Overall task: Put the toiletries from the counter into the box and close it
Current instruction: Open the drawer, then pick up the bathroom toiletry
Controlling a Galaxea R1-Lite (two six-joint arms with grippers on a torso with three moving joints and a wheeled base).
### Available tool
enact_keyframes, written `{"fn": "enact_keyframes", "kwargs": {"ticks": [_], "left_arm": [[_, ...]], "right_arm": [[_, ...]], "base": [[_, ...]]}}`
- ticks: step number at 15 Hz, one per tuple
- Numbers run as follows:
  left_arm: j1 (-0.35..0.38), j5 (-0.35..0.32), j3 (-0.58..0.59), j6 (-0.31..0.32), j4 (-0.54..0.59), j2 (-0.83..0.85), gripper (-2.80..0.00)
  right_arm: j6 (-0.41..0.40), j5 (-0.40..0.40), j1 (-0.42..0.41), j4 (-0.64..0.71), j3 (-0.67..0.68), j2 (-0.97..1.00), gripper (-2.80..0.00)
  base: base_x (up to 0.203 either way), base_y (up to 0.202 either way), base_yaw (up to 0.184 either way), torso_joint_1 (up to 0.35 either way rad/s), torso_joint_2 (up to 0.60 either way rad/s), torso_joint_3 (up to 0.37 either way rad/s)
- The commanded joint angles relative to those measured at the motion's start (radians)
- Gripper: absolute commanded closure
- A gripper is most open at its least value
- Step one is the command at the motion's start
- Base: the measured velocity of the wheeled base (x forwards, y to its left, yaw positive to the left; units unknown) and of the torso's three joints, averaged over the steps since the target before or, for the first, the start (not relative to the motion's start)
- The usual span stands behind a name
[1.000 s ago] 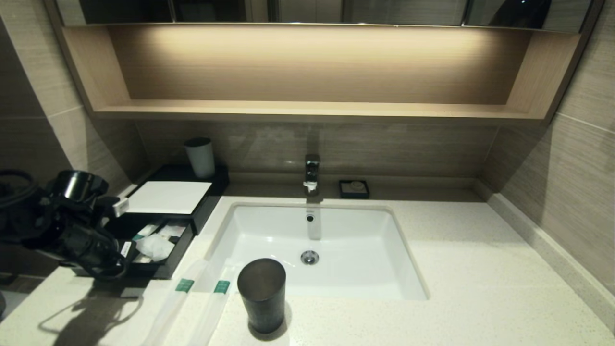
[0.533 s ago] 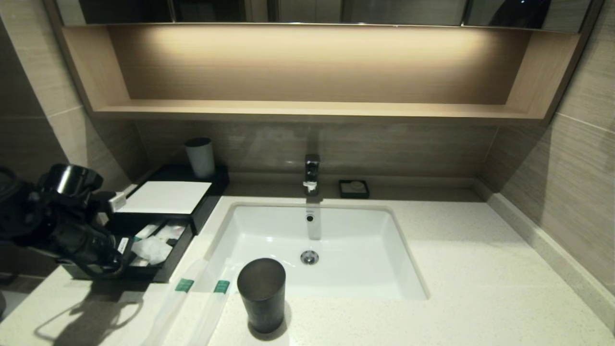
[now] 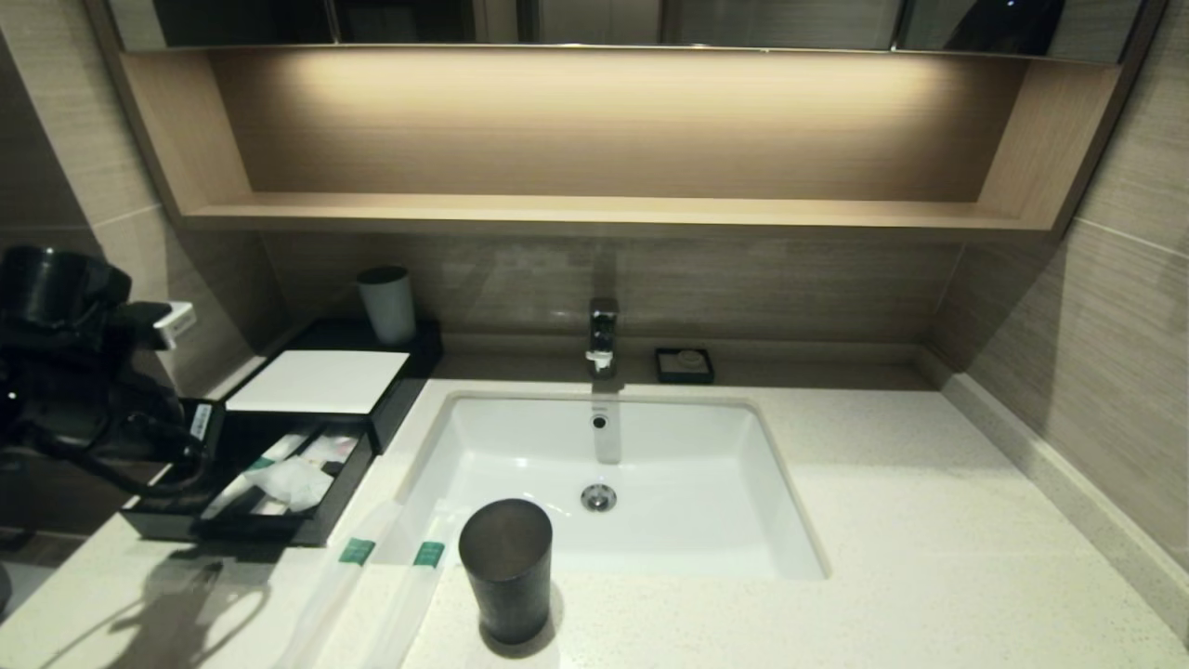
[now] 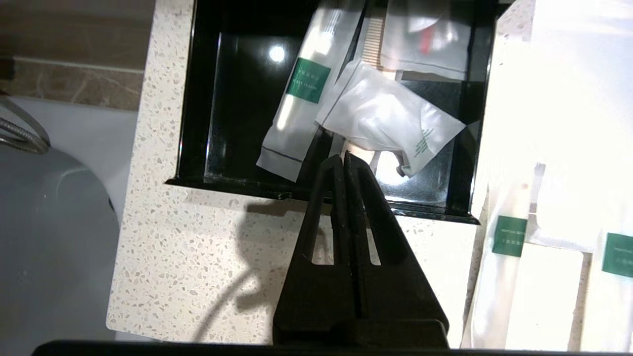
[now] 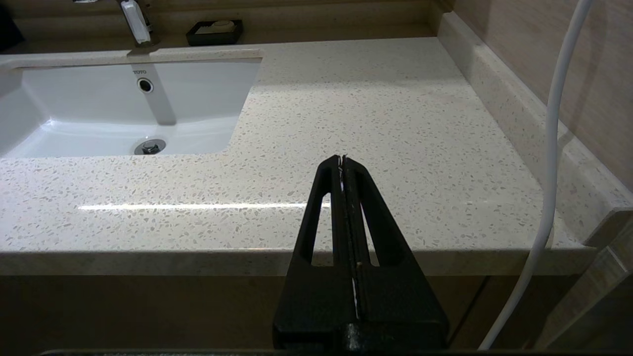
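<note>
With the left claw (image 4: 345,157) closed and empty above the open drawer (image 3: 279,483), both packets (image 3: 372,576) at the bench's front edge risk slipping off if nudged.

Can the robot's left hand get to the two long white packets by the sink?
Probably yes. The left hand, shut and empty, hangs above the open drawer of the box. The packets lie uncovered on the counter just beside it; only the dark cup stands near them.
</note>
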Motion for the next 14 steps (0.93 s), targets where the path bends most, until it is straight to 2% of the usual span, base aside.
{"fn": "enact_keyframes", "kwargs": {"ticks": [1, 3, 6, 10, 14], "left_arm": [[-0.005, -0.001, 0.013, 0.001, 0.0, -0.073, 0.0], [-0.019, -0.008, 0.056, 0.003, 0.003, -0.133, 0.0], [-0.088, -0.066, 0.175, -0.001, 0.008, -0.232, 0.0], [-0.171, -0.075, 0.238, -0.004, 0.141, -0.324, 0.0], [-0.242, -0.075, 0.295, -0.03, 0.167, -0.414, 0.0]], "right_arm": [[0.0, 0.0, 0.0, 0.001, 0.0, 0.002, 0.0], [0.0, 0.0, 0.0, 0.0, -0.001, 0.002, 0.0], [0.0, 0.0, 0.0, 0.0, 0.0, 0.002, 0.0], [0.0, 0.0, 0.0, 0.0, 0.0, 0.002, 0.0], [0.0, 0.0, 0.0, 0.0, 0.0, 0.002, 0.0]], "base": [[0.0, 0.0, 0.0, 0.0, 0.0, 0.0], [0.0, 0.0, 0.0, 0.0, 0.0, 0.0], [0.0, 0.0, 0.0, 0.0, 0.0, 0.0], [0.0, 0.0, 0.0, 0.0, 0.0, 0.0], [0.0, 0.0, 0.0, 0.0, 0.0, 0.0]]}}
